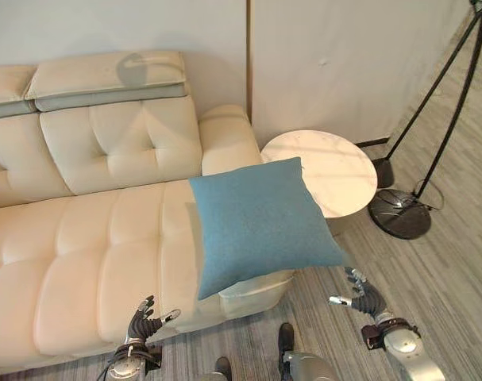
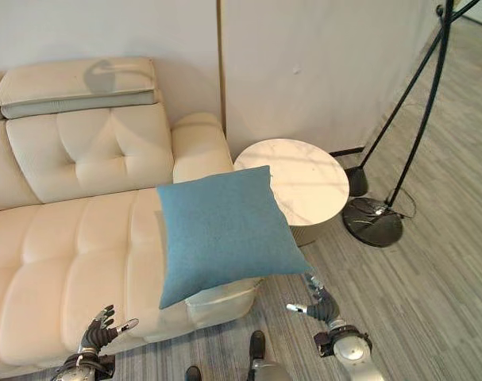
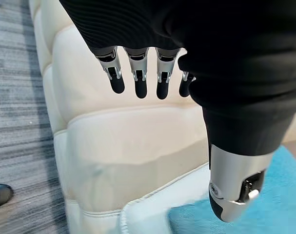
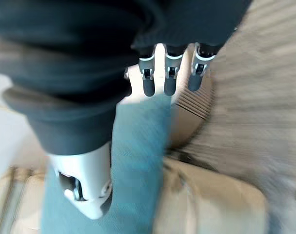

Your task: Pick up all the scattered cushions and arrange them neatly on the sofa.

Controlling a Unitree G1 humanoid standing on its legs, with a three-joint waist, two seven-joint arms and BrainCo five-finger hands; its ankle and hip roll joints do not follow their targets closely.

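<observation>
blue fabric: one square cushion (image 1: 260,224) lies tilted at the right end of the sofa seat, its lower right corner hanging past the seat edge toward the floor, its upper right corner overlapping the round table in the head views.
sofa: cream tufted sofa (image 1: 98,238) stands against the wall, with the armrest just behind the cushion.
left hand: left hand (image 1: 145,320) hovers in front of the seat's front edge, fingers straight and spread, holding nothing, apart from the cushion.
right hand: right hand (image 1: 361,292) is over the floor just below the cushion's hanging corner, fingers relaxed and open, empty.
round table: pale marble-look round table (image 1: 336,171) sits just beside the sofa's right end.
floor lamp: black floor lamp (image 1: 399,213) base rests on the grey striped floor (image 1: 455,262), right of the table.
</observation>
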